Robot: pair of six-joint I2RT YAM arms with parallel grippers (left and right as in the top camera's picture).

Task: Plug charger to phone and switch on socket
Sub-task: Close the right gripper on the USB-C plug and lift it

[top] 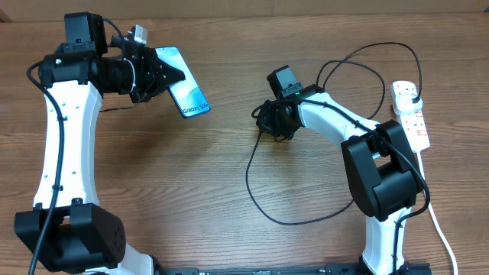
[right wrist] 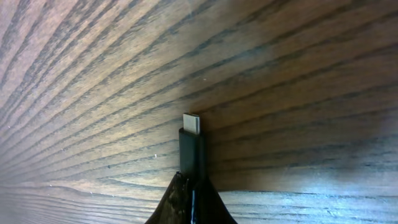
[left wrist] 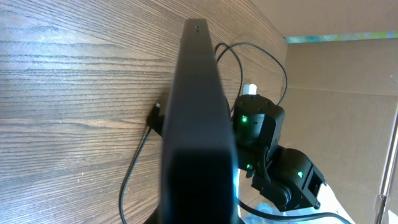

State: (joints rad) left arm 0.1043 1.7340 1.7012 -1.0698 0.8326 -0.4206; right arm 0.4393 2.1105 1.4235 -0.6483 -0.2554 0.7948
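Far left: left end effector (top: 162, 73) clamped the phone (top: 188, 95), tilted | centre: right end effector (top: 267, 122) pinched the charger (right wrist: 191, 149) by its connector housing | far right: socket (top: 413, 116) lay on the surface (top: 221, 229) | step: bringing tip to phone | next: line the tip up squarely with the port.

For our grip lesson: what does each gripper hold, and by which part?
Left gripper: phone, by one long side. Right gripper: charger, by the connector's black housing.

Noted: left arm (top: 65, 145) and right arm (top: 330, 116) have white link shells and black joint housings (top: 382, 172). Black cables (top: 52, 114) run along the white links. The left hand (top: 170, 75) and right hand (top: 265, 122) are black. Green lights (left wrist: 244, 119) glow on the right arm's joints.
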